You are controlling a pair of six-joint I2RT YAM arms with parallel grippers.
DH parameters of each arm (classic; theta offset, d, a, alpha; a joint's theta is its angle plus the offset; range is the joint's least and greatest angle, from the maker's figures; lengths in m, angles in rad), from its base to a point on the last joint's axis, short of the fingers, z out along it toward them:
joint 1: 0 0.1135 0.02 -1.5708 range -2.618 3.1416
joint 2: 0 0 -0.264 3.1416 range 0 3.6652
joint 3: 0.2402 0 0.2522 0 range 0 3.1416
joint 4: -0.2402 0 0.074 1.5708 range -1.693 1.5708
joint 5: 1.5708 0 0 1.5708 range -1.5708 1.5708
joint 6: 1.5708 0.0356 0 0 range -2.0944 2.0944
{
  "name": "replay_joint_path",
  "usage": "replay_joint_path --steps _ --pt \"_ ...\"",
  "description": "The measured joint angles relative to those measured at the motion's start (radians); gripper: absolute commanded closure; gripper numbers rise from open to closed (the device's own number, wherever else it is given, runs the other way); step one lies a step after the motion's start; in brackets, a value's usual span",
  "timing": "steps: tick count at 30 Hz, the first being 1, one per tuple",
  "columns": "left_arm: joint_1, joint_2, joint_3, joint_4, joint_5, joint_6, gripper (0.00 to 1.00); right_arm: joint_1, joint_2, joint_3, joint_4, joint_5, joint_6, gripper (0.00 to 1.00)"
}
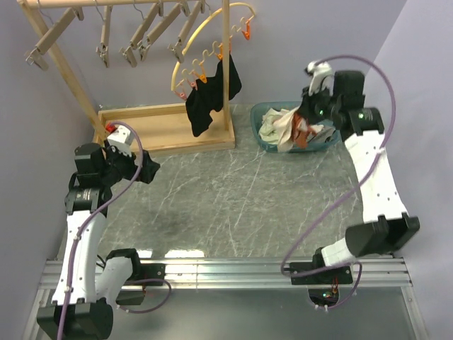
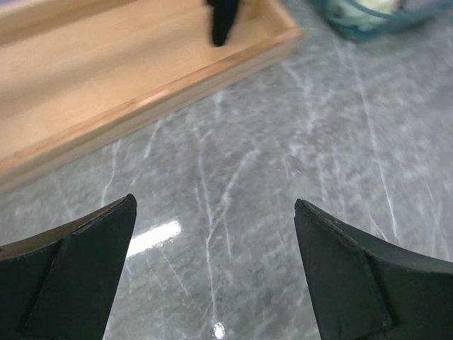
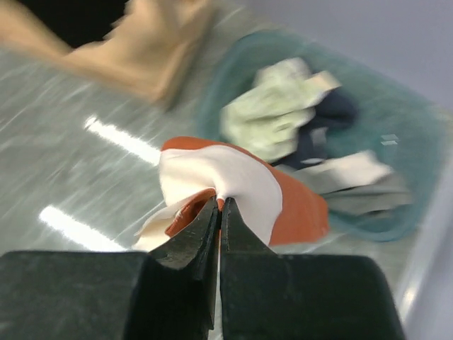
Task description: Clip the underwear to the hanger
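Observation:
The rust-orange underwear with its off-white waistband hangs from my right gripper, which is shut on the waistband fabric just above the teal basket. In the top view the underwear shows at the basket, under the right gripper. Several wooden bar hangers with metal clips hang from the rack's top rail at the far left. My left gripper is open and empty, well above the marbled table near the rack's base; it also shows in the top view.
The teal basket at the back right holds cream and grey clothes. A wooden rack with a tray base stands at the back left. A black garment hangs from a yellow hoop with orange pegs.

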Motion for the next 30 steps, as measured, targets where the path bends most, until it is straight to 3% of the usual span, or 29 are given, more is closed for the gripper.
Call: replay_joint_path --steps 7,12,17,22,25,26,30 --pt "0.0 -0.116 -0.023 -0.04 0.206 0.134 0.01 0.206 -0.148 -0.398 0.013 -0.103 0.034 1.0" --pt "0.0 -0.095 -0.054 -0.061 0.268 0.185 0.03 0.301 -0.056 -0.576 0.08 -0.131 0.13 1.0" --pt "-0.011 -0.032 -0.124 -0.045 0.293 0.199 0.03 0.324 0.13 -0.544 0.145 -0.147 0.204 1.0" --pt "-0.087 0.025 -0.196 0.028 0.296 0.174 0.03 0.324 0.361 -0.303 0.124 -0.169 0.22 0.77" --pt "-0.173 0.089 -0.213 0.099 0.289 0.162 0.04 0.324 0.428 -0.171 0.095 -0.187 0.223 0.53" --pt "-0.204 0.113 -0.213 0.119 0.284 0.161 0.04 0.322 0.43 -0.15 0.089 -0.189 0.222 0.35" --pt "-0.307 0.205 -0.219 0.203 0.262 0.135 0.04 0.306 0.383 -0.14 0.057 -0.206 0.209 0.34"
